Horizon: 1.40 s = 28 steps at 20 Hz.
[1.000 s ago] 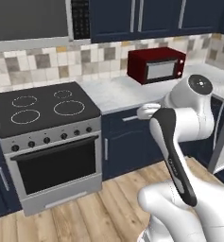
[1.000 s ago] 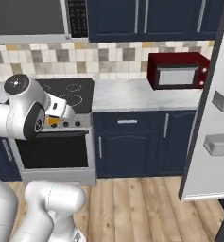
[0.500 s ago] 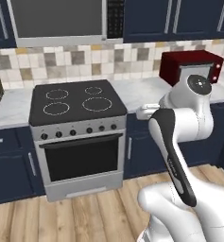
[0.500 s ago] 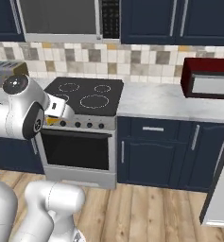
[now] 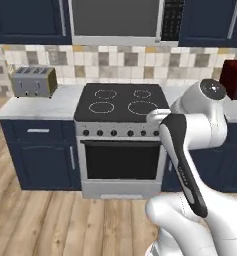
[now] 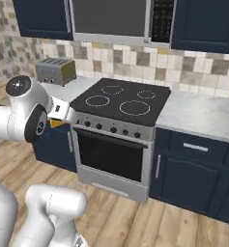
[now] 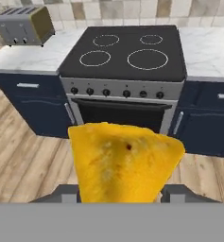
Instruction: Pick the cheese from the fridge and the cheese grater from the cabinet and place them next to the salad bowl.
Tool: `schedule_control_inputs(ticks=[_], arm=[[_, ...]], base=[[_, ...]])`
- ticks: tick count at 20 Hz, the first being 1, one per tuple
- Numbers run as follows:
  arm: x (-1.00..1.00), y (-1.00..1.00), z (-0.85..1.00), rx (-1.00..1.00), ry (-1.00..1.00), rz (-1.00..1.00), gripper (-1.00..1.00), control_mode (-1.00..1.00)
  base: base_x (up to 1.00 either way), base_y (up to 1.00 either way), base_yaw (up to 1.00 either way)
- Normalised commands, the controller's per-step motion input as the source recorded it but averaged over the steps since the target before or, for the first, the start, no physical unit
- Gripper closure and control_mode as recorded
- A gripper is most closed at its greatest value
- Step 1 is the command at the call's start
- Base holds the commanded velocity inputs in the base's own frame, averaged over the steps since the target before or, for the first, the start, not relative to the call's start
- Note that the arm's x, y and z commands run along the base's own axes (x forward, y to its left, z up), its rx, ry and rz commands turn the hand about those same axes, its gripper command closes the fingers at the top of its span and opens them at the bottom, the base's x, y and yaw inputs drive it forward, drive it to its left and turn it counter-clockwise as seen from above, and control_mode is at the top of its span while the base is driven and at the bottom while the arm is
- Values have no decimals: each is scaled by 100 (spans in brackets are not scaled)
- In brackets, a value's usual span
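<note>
Jaws are closed on the cheese [image 7: 123, 160], a yellow-orange wedge held between the two dark fingertips [image 7: 66, 193] in the hand view. In the right base view a sliver of orange shows under the gripper [image 6: 58, 121], held out before the robot, above the floor and short of the stove [image 7: 125, 71]. Beyond it the black cooktop sits in a pale bench [image 7: 38, 56], with a toaster [image 5: 34, 82] on its left end. Navy cupboards [image 5: 45, 152] stand below.
</note>
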Motion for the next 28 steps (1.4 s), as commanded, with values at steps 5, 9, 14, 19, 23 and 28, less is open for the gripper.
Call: schedule_control_inputs(ticks=[5, 9, 14, 19, 23, 28], arm=[[0, 0, 0, 0, 0, 0, 100, 100], [0, 0, 0, 0, 0, 0, 100, 100], [0, 0, 0, 0, 0, 0, 100, 100], [0, 0, 0, 0, 0, 0, 100, 100], [0, 0, 0, 0, 0, 0, 100, 100], [0, 0, 0, 0, 0, 0, 100, 100]], base=[[3, 0, 97], [6, 0, 94], [14, 0, 89], [25, 0, 83], [41, 0, 70], [74, -2, 34]])
